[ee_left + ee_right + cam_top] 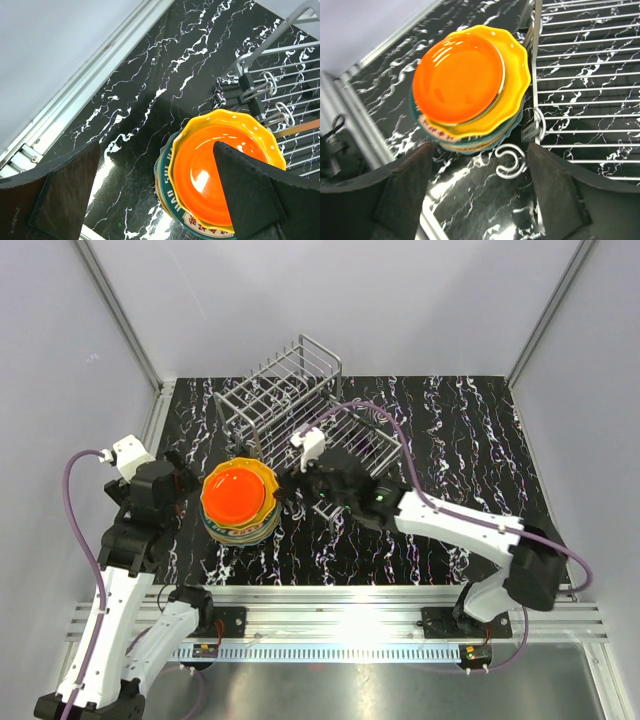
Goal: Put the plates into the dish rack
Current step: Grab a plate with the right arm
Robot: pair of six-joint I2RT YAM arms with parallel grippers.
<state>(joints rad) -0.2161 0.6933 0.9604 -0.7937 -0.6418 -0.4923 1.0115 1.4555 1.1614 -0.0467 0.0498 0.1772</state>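
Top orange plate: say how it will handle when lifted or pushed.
Probably rigid: the top orange plate holds a crisp rim. Its glossy glare suggests a slippery glaze. Sitting off-centre on the yellow plate, it may slide if pushed.

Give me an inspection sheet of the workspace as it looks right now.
Surface: black marbled table.
Job's things: plates in one stack, red-orange on top, beside the rack; no plate seen in the rack.
Clutter: nothing seen.
Grippers: left gripper open at the stack's left, right gripper open at its right; neither holds a plate.
Cables: purple cables looping along both arms.
Surroundings: pale walls, metal rail at the near edge.
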